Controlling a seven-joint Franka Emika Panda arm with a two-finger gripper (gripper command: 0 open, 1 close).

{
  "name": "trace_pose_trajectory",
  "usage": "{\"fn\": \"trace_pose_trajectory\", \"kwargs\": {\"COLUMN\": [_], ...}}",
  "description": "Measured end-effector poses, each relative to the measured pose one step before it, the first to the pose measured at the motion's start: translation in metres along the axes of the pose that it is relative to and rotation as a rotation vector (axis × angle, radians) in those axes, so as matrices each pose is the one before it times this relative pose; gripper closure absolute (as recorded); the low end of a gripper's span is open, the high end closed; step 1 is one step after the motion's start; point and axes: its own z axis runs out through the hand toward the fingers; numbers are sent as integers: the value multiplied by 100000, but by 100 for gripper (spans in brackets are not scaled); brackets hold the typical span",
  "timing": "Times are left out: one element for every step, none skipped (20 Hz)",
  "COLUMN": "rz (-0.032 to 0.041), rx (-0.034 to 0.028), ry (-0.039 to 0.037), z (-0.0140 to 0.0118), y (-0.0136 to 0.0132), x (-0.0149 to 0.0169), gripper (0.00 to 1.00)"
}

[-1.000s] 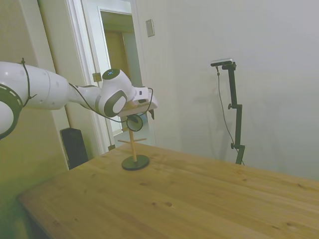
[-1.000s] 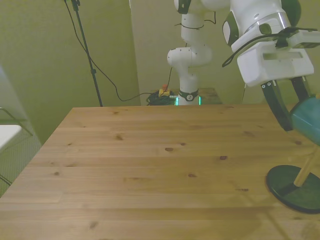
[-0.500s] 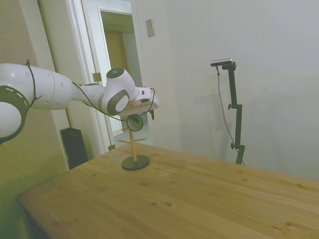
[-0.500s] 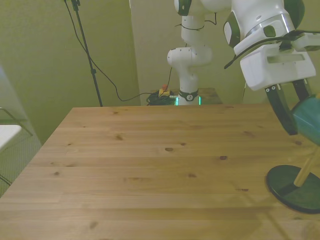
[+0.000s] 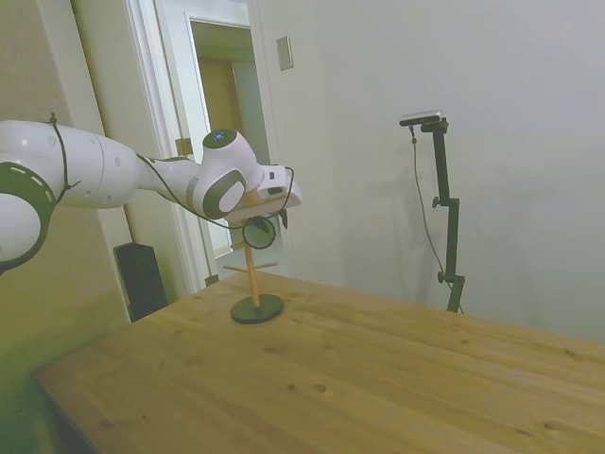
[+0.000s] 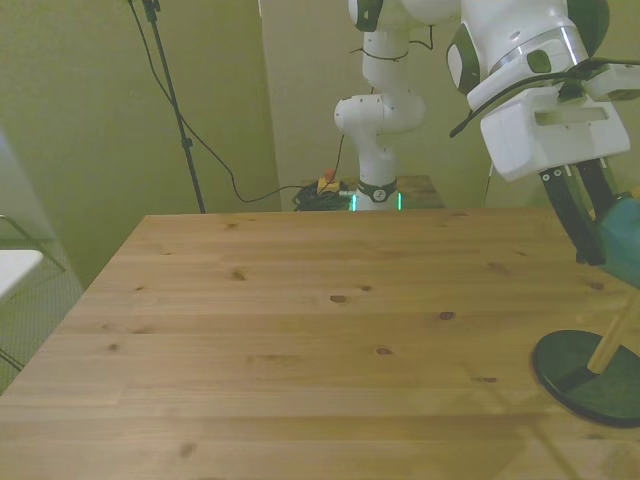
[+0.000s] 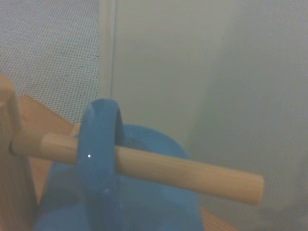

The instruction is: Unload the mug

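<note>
The grey-teal mug (image 6: 626, 245) hangs by its handle (image 7: 98, 159) on a wooden peg (image 7: 183, 174) of the peg stand (image 5: 253, 274), at the front view's right edge. The stand's dark round base (image 6: 588, 378) rests on the table. My gripper (image 6: 603, 240) comes down from above, its jaws drawn together on the mug's near wall. One dark finger (image 6: 572, 220) lies against the mug's outer side; the other is partly hidden behind the mug. In the side view the mug (image 5: 257, 232) sits right under the gripper (image 5: 274, 219), its round mouth facing outward.
The wooden table (image 6: 300, 330) stretches wide toward the front view's left of the stand. A lower peg (image 5: 250, 268) sticks out below the mug. A dark box (image 5: 142, 276) stands on the floor by the doorway. A white chair edge (image 6: 15, 268) shows beyond the table.
The fingers have drawn together onto the mug's wall; half a second ago they stood wider apart around it. The arm and the mug have barely shifted.
</note>
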Motion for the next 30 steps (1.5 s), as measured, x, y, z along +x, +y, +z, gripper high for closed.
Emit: {"fn": "trace_pose_trajectory", "kwargs": {"rz": [-144,-317,-482,-380,-301,-279,-139,-139,-73,-36,-48,30,71,65,59,172,152,89,185,425,600,593,435,372,380,360,446,435,464,509], "rx": [282,297,150,76,91,35,20,-5,39,42,11,-1,36,59,81,100,27,2,63,159,163,109,-1,-133,-199,-249,-251,-295,-360,-345], "ry": [-87,-148,-263,-264,-123,-88,-248,-370,-251,56,37,-15,-32,-10,16,53,312,786,1223,949,751,667,638,508,382,339,284,277,324,318], "z": [-40,-39,-40,-50,-60,-46,-16,-6,-15,-48,-41,-10,-4,-6,-11,-19,-58,-138,-236,-301,-360,-379,-381,-300,-224,-169,-126,-118,-135,-131], "y": [-57,-45,-42,-22,-52,-8,10,14,-8,10,25,52,50,46,52,53,51,43,57,87,136,170,167,206,240,265,293,325,367,380], "x": [18,-1,2,22,56,48,14,4,12,51,46,17,10,11,17,22,55,114,184,197,213,222,212,178,150,148,138,144,165,172], "gripper": [100,100,100,100,100,100,100,100,100,100,100,100,100,100,100,100,100,100,100,100,100,100,100,100,100,100,100,100,100,100]}}
